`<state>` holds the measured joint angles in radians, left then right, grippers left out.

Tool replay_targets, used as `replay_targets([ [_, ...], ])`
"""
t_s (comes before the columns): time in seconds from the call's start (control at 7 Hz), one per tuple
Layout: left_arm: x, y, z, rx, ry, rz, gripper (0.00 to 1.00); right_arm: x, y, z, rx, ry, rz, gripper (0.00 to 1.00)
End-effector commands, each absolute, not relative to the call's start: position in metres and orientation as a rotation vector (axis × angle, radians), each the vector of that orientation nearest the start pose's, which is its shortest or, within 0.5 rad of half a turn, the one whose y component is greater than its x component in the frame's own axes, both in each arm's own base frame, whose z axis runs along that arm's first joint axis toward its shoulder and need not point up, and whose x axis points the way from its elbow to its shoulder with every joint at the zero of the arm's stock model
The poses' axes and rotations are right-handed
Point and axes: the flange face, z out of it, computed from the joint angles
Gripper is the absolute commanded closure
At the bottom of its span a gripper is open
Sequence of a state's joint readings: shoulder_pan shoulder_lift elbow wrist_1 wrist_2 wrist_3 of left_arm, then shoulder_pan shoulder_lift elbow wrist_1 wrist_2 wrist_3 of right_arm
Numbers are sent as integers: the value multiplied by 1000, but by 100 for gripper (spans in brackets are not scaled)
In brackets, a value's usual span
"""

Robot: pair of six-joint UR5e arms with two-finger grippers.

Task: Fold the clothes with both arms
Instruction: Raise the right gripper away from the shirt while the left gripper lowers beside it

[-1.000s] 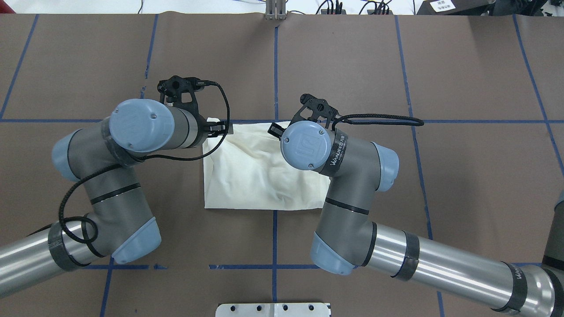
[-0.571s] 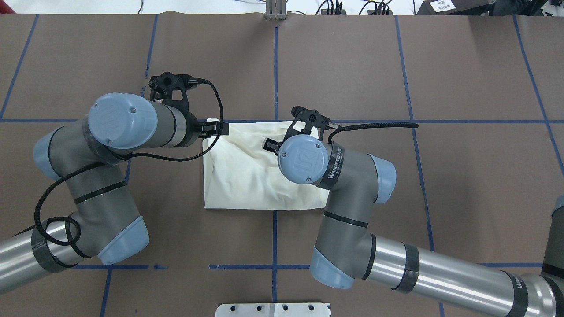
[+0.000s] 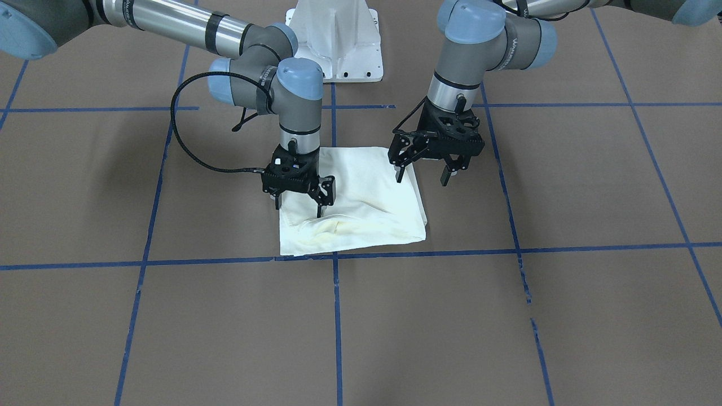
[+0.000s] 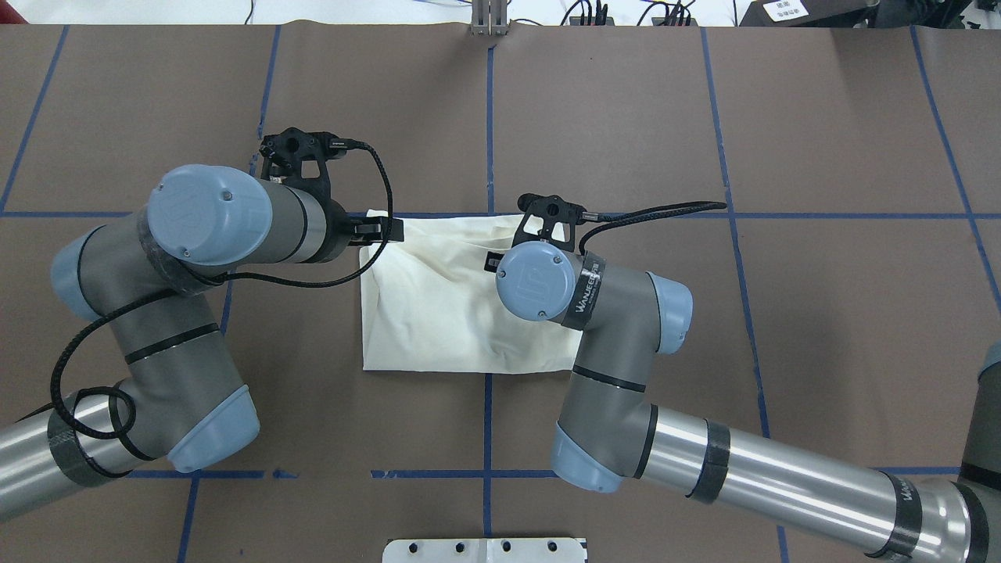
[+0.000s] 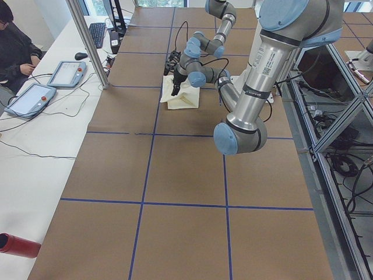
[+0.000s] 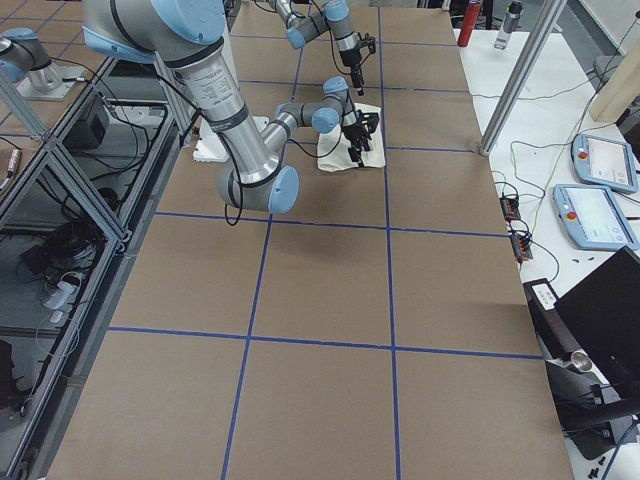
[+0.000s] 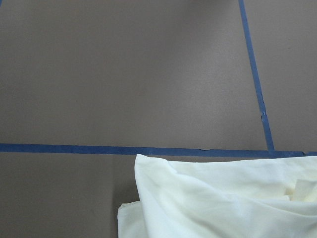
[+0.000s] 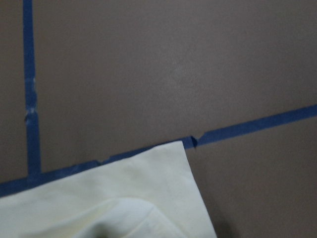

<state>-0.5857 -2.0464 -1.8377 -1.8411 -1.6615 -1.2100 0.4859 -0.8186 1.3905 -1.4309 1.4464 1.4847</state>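
The clothes are one cream T-shirt (image 3: 361, 197), folded into a small rectangle with its plain side up, lying mid-table (image 4: 438, 313). My left gripper (image 3: 422, 175) hangs open over the shirt's edge on my left side, one finger above the cloth and one above the bare table. It shows at the shirt's far left corner (image 4: 389, 229) in the overhead view. My right gripper (image 3: 299, 207) is open and low over the shirt's other side, one fingertip at its edge and one on or just above the cloth. Both wrist views show only shirt corners (image 7: 223, 203) (image 8: 124, 203) and tape lines.
Brown table cover with a grid of blue tape lines (image 3: 335, 256). The white pedestal base (image 3: 338, 39) stands behind the shirt. A seated person (image 5: 14, 49) and control tablets (image 5: 67, 73) are on a side bench.
The right wrist has lowered over the shirt. The left arm's elbow and wrist have shifted slightly outward to the left. The shirt has stayed put.
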Motion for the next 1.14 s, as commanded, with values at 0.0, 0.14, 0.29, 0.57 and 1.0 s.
replay_targets([
  [0.0, 451, -444, 246, 382, 938, -157, 0, -578, -551, 277, 286, -612, 483, 0],
  [0.14, 455, -444, 249, 378, 933, -155, 0, -544, -581, 274, 225, -642, 509, 0],
  [0.29, 464, -440, 251, 393, 982, -139, 0, -521, -593, 261, 191, -690, 464, 0],
  [0.57, 474, -402, 287, 395, 1159, -140, 0, -512, -588, 245, 208, -725, 447, 0],
  [1.0, 499, -364, 301, 305, 1169, -154, 34, -505, -583, 247, 213, -735, 448, 0],
])
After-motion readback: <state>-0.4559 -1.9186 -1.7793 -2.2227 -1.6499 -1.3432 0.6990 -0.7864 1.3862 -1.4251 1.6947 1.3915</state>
